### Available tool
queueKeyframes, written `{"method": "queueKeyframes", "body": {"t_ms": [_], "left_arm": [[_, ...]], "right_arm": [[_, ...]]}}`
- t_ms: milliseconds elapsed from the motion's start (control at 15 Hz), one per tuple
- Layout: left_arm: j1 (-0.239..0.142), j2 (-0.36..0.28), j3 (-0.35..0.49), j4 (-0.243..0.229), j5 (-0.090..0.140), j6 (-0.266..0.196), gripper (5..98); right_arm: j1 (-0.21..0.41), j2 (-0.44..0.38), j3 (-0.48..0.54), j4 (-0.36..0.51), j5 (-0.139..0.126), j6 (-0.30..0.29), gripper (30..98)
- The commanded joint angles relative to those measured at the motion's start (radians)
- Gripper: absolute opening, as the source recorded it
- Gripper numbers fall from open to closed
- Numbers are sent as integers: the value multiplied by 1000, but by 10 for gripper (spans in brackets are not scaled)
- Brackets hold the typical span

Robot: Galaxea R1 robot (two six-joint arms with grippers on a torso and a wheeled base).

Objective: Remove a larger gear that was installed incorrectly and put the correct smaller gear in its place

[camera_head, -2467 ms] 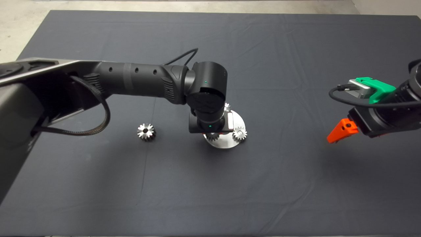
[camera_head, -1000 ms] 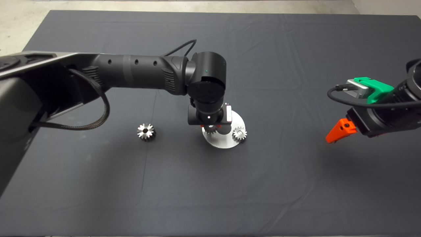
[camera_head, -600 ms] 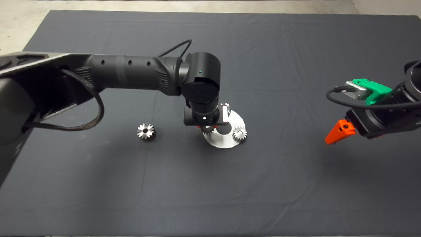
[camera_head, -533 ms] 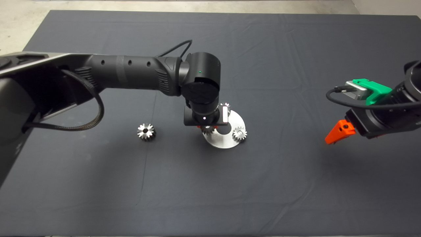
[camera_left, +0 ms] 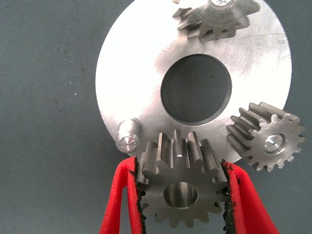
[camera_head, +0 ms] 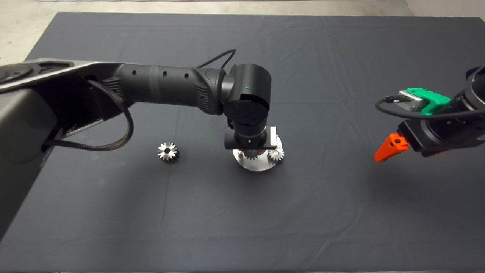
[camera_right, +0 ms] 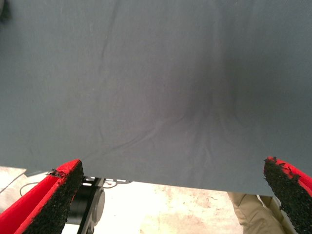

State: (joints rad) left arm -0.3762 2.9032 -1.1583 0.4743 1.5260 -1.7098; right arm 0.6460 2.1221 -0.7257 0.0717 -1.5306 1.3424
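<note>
left gripper (camera_left: pixel 181 195) pinching the smaller gear (camera_left: pixel 181 187) over the round plate (camera_left: pixel 141 87), right gripper (camera_right: pixel 175 195) spread wide, idle

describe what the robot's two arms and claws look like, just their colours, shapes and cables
The left arm is matte black and tubular, with small round holes, a braided black cable looping beneath it and a tiny green light on its rounded wrist. The left claw has red fingers with black pads. The right claw has orange-red fingers, a green mount and a black cable.
</note>
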Motion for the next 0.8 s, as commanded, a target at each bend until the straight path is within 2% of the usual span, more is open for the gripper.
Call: {"method": "queueKeyframes", "body": {"t_ms": [0, 133, 267, 333, 400, 467, 733], "left_arm": [[-20, -21, 2, -12, 103, -7, 237], [-21, -33, 5, -12, 105, -1, 237], [-21, -66, 11, -14, 117, 1, 237], [-21, -90, 16, -27, 117, 4, 237], [-24, -109, 20, -77, 115, 9, 237], [-26, -112, 20, -100, 115, 13, 237], [-26, -111, 22, -113, 115, 33, 237]], "right_arm": [[17, 3, -19, 26, -97, -25, 977], [15, 8, -22, 26, -97, -25, 977], [10, 22, -47, 17, -97, -32, 977], [0, 33, -52, 17, -96, -37, 977], [-8, 46, -52, 17, -97, -39, 977], [-15, 54, -52, 17, -97, -37, 977], [-32, 59, -63, 14, -97, -38, 977]]}}
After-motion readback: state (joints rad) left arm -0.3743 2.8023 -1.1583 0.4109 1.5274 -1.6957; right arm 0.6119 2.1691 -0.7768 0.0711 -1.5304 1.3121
